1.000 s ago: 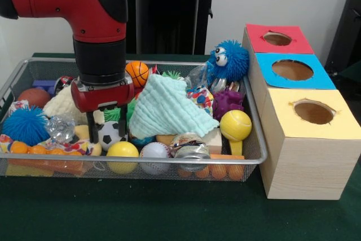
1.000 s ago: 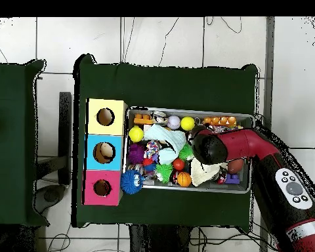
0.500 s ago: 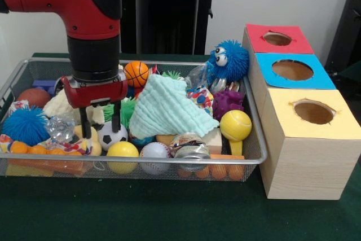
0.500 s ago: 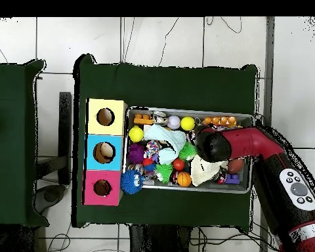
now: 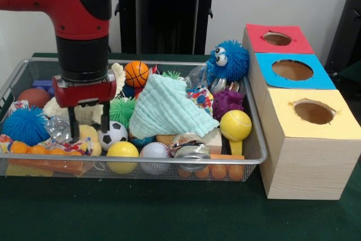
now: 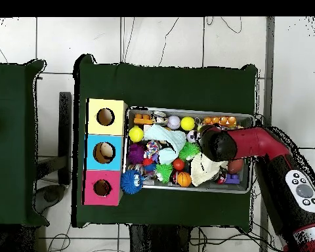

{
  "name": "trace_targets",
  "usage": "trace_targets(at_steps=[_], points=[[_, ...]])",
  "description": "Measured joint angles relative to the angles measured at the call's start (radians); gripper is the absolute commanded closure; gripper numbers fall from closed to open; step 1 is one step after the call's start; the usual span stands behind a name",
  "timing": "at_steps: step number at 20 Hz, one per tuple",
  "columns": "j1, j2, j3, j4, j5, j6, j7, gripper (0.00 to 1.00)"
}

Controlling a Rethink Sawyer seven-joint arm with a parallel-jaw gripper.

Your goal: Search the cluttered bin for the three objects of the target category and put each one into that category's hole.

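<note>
The gripper (image 5: 88, 121) is down in the left part of the wire bin (image 5: 256, 139), its fingers (image 5: 73, 128) apart around a pale yellow toy (image 5: 86, 134) that's half hidden. From overhead the arm (image 6: 252, 144) covers all of that. The three-hole box (image 5: 299, 111) sits just right of the bin on the bench (image 5: 169, 218). A mint cloth (image 5: 166, 108) buries whatever's under it.

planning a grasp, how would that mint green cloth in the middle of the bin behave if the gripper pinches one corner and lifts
The mint green cloth looks soft and quilted, draped in folds over other toys, so it would probably hang limp rather than hold shape. It seems light for its spread. Its edge lies over the wooden block and near the tin can, so lifting could nudge neighbours.
</note>
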Motion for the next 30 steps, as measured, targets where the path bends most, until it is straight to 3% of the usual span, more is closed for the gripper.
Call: trace_targets(at_steps=[10, 28, 29, 30], points=[[-0.045, 0.023, 0.0, -0.024, -0.01, 0.0, -0.001, 0.0], [-0.053, 0.076, 0.0, -0.025, -0.013, 0.0, -0.001, 0.0], [-0.053, 0.076, 0.0, -0.023, -0.012, 0.0, -0.001, 1.0], [-0.053, 0.077, 0.0, -0.021, -0.012, 0.0, -0.001, 1.0]])
